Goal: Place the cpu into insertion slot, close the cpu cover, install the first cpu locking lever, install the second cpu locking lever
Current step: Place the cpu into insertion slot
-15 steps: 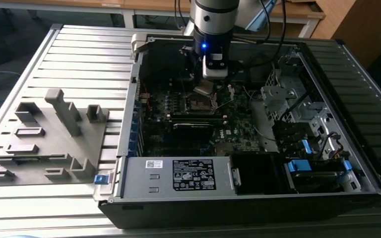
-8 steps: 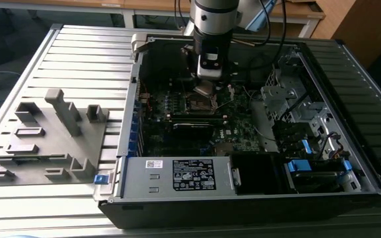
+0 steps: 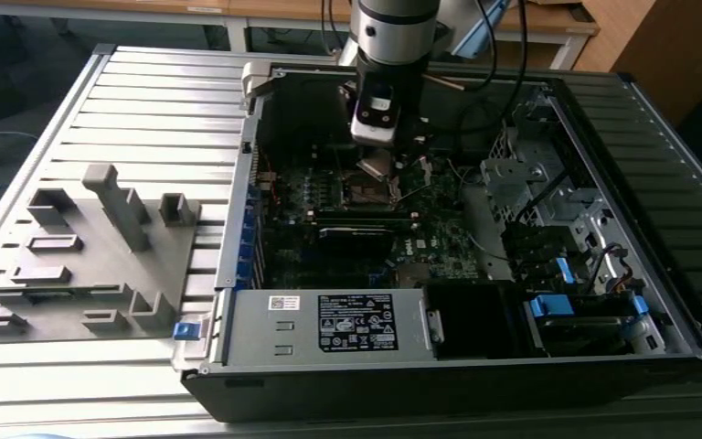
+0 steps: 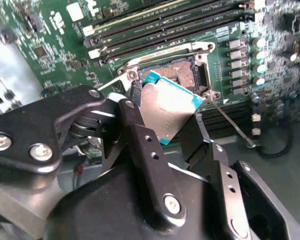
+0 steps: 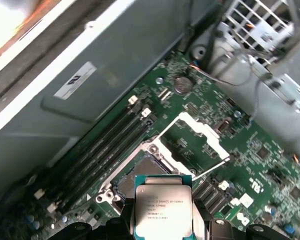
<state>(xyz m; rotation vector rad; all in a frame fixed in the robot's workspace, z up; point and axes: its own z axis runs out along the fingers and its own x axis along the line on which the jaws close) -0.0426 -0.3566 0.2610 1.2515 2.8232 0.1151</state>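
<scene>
My gripper (image 4: 166, 127) is shut on the cpu (image 4: 167, 105), a flat silver square with a teal edge, pinched by two opposite sides between the black fingers (image 4: 136, 120). It hangs tilted just above the open insertion slot (image 4: 177, 70) on the green motherboard. In the first wrist view the cpu (image 5: 162, 207) sits close to the bare slot (image 5: 140, 172), and the cpu cover (image 5: 205, 131), a silver frame, is swung open beyond it. A thin locking lever (image 4: 232, 127) sticks out beside the slot. In the exterior view the gripper (image 3: 373, 157) is low inside the computer case over the slot (image 3: 369, 187).
Memory slots (image 4: 155, 25) run alongside the slot. The case walls (image 3: 244, 183) surround the board, with a grey white-labelled box (image 3: 357, 322) at the near side and a metal drive cage (image 3: 547, 197) on the exterior view's right. A grey fixture plate (image 3: 83, 247) lies on the exterior view's left.
</scene>
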